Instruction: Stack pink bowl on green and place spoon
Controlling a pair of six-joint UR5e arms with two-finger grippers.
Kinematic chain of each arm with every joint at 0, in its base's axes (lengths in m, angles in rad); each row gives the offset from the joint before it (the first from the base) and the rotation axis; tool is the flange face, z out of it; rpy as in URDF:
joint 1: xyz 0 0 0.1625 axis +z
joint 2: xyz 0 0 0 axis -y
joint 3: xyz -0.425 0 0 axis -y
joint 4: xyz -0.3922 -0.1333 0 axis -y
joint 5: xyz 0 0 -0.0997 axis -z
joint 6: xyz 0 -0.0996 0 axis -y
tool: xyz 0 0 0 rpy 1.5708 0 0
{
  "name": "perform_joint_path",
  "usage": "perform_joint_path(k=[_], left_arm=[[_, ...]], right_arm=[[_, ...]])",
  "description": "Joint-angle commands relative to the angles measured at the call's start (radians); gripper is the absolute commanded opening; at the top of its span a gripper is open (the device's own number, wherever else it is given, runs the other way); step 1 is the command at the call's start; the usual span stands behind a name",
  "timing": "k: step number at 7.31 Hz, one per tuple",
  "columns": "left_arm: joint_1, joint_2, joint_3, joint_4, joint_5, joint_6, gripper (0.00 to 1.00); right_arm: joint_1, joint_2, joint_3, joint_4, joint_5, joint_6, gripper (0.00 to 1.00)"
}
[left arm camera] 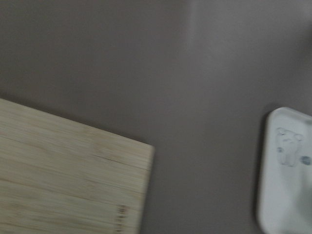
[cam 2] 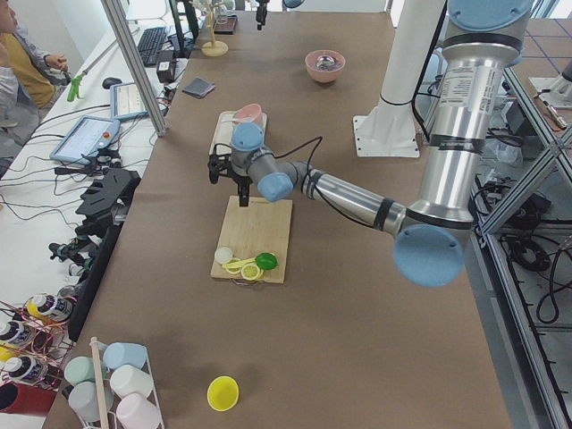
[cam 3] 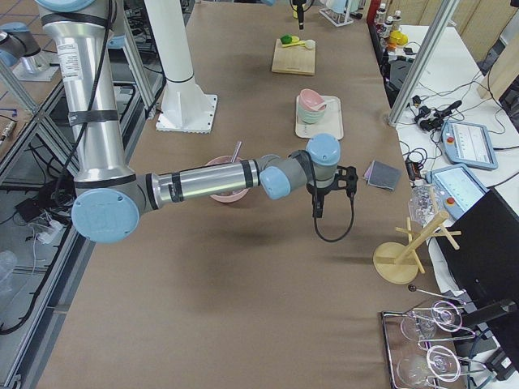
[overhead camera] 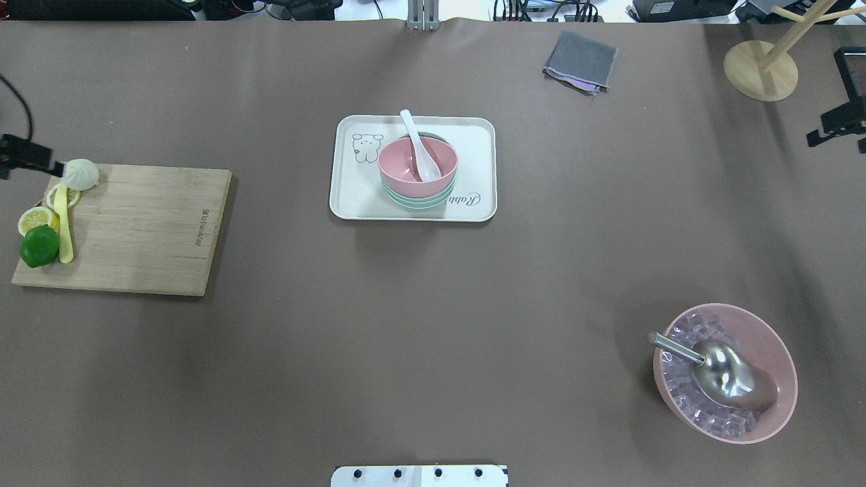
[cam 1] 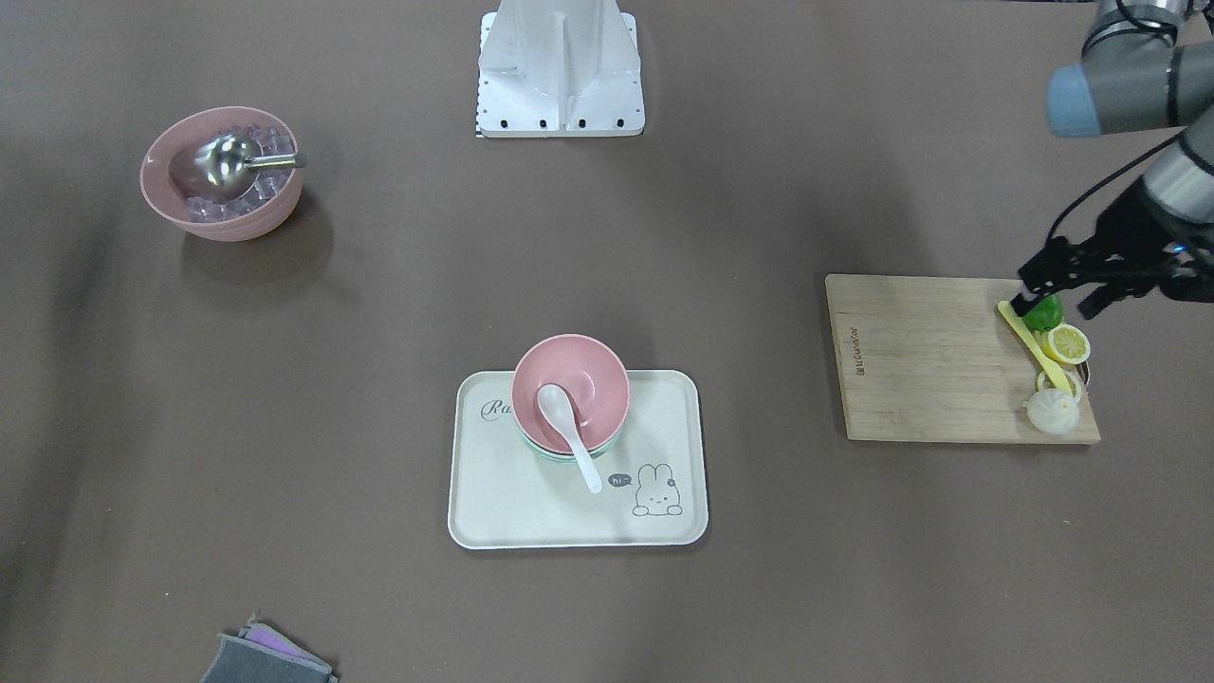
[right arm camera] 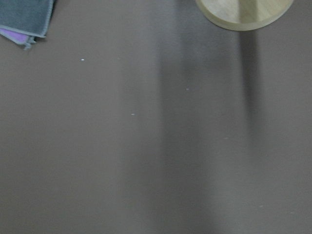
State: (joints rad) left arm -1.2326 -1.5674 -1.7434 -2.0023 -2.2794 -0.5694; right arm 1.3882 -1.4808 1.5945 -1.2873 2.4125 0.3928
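The pink bowl point(cam 1: 593, 378) sits nested in the green bowl point(cam 1: 542, 454) on the white rabbit tray point(cam 1: 531, 503) at the table's middle. A white spoon point(cam 1: 569, 427) lies in the pink bowl with its handle over the rim. The stack also shows in the overhead view: pink bowl point(overhead camera: 404, 168), green bowl point(overhead camera: 416, 201), spoon point(overhead camera: 421, 154), tray point(overhead camera: 352, 196). My left gripper point(cam 1: 1057, 296) hovers open and empty over the cutting board's outer end. My right gripper point(overhead camera: 835, 115) is at the far right table edge, away from the tray, and looks open and empty.
A wooden cutting board point(overhead camera: 149, 230) holds a lime point(overhead camera: 39, 245), lemon slices, a yellow knife and a bun. A second pink bowl point(overhead camera: 771, 338) with ice cubes and a metal scoop stands near my right side. A grey cloth point(overhead camera: 580, 61) and a wooden stand point(overhead camera: 761, 67) are at the far side.
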Motion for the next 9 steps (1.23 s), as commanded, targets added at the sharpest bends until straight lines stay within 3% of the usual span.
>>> perform_joint_path(k=[1,2,3,5,6,9], left_arm=[[-0.166,0.002,0.015,0.336,-0.009,0.439,0.98],[-0.235,-0.072,0.040,0.526,-0.079,0.527,0.98],[-0.290,-0.097,0.111,0.607,-0.148,0.718,0.98],[-0.349,-0.102,0.160,0.594,-0.144,0.825,0.98],[-0.355,-0.047,0.165,0.594,-0.149,0.955,0.98],[-0.358,0.006,0.182,0.528,-0.149,0.976,0.98]], right_arm=[[0.089,-0.013,-0.126,-0.062,-0.024,-0.359,1.00],[0.090,-0.015,-0.126,-0.081,-0.024,-0.374,1.00],[0.094,-0.010,-0.126,-0.099,-0.023,-0.374,1.00],[0.095,0.014,-0.120,-0.156,-0.023,-0.374,1.00],[0.101,0.020,-0.101,-0.171,-0.018,-0.374,1.00],[0.103,0.021,-0.093,-0.171,-0.016,-0.374,1.00]])
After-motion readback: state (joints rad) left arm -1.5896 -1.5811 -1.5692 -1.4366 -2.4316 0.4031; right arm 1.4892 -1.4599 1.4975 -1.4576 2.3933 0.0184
